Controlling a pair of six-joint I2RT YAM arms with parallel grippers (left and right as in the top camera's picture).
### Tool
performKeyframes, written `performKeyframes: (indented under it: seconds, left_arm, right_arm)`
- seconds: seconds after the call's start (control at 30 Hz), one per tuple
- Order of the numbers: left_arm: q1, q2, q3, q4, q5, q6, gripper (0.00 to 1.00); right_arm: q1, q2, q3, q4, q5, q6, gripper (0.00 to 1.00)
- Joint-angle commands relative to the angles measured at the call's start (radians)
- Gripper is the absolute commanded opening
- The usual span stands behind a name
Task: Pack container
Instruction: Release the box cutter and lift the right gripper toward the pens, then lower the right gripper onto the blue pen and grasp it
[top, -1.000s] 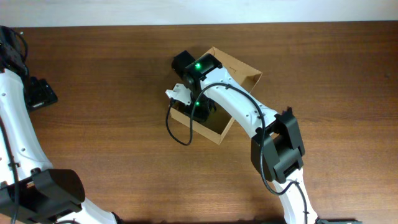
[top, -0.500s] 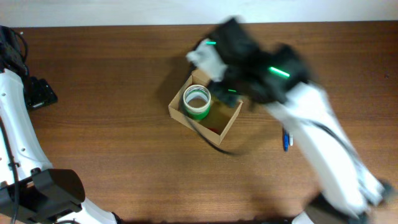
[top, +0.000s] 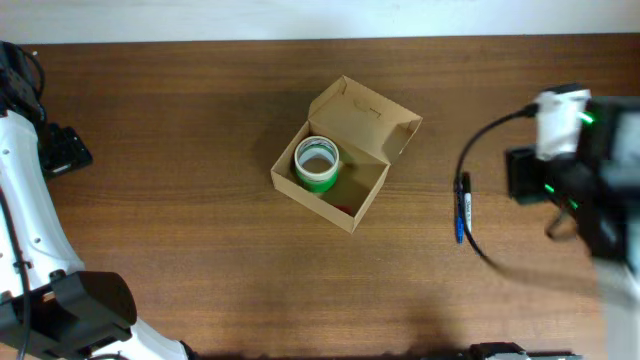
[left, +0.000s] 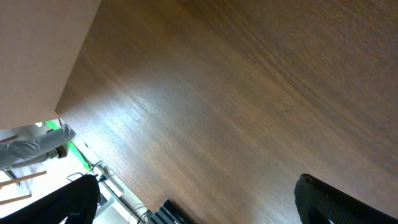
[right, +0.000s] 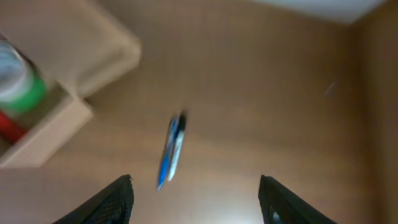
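Observation:
The container (top: 352, 210), a tan cardboard box, stands at the table's middle with its flap lid (top: 365, 115) open toward the back. A green tape roll (top: 317, 163) stands inside at its left end, and something red (top: 345, 208) shows beside it. A blue pen (top: 461, 210) lies on the table right of the box. My right arm (top: 565, 150) is blurred at the far right. In the right wrist view my right gripper (right: 199, 205) is open and empty, with the pen (right: 171, 149) just ahead and the container (right: 43, 127) at the left. My left gripper (left: 199, 211) is open over bare wood.
The left arm (top: 30, 200) stays along the table's left edge, far from the box. A black cable (top: 480, 150) loops from the right arm above the pen. The table's back edge meets a white wall (top: 300, 18).
My right arm has swung from over the container to the table's right side, leaving the tape roll in the box. Its jaws have widened. The left arm has not moved.

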Motion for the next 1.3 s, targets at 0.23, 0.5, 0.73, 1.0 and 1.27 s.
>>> performKeyframes:
  seconds: [0.23, 0.5, 0.73, 1.0, 1.27]
  left_arm:
    - [0.003, 0.011, -0.003, -0.001, 0.001, 0.012, 1.0]
    - [0.003, 0.011, -0.003, 0.0, 0.001, 0.012, 1.0]
    - [0.003, 0.011, -0.003, -0.001, 0.001, 0.012, 1.0]
    - [0.003, 0.011, -0.003, 0.0, 0.001, 0.012, 1.0]
    - [0.003, 0.011, -0.003, 0.0, 0.001, 0.012, 1.0]
  right_arm:
    - [-0.023, 0.454, -0.188, 0.06, -0.167, 0.153, 0.55]
    - [-0.024, 0.65, -0.19, 0.084, -0.167, 0.164, 0.53]
    - [-0.024, 0.663, -0.219, 0.166, -0.167, 0.164, 0.52]
    - [-0.024, 0.663, -0.281, 0.236, -0.167, 0.164, 0.52]
    - [-0.025, 0.663, -0.357, 0.302, -0.167, 0.175, 0.52]
